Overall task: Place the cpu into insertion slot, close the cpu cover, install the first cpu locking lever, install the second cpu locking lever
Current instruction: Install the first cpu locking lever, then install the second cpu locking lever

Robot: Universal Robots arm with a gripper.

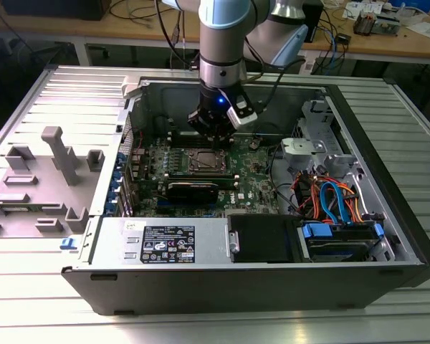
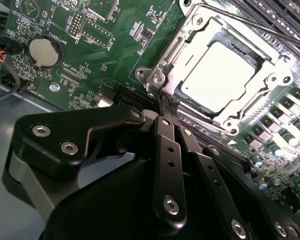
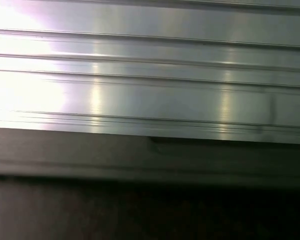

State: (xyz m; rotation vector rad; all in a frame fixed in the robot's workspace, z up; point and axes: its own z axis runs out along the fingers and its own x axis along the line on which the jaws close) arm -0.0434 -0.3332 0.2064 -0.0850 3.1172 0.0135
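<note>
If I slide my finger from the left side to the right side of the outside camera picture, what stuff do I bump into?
Grey plastic holders → green circuit board → insertion slot, with the gripper right above it → orange and blue cables → the case's dark right wall.

No legible text (label (image 1: 165,247) too small)

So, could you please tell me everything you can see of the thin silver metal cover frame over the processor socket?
The thin silver metal cover frame lies closed and flat over the square socket on the green circuit board. Through its large middle window shows the dull silver-grey square chip, seated inside. Screws mark the socket's corners, and a thin lever rod runs along one side. The black gripper has its fingertips together at the frame's near corner; whether they touch it I cannot tell. In the exterior view the frame sits under the arm.
</note>
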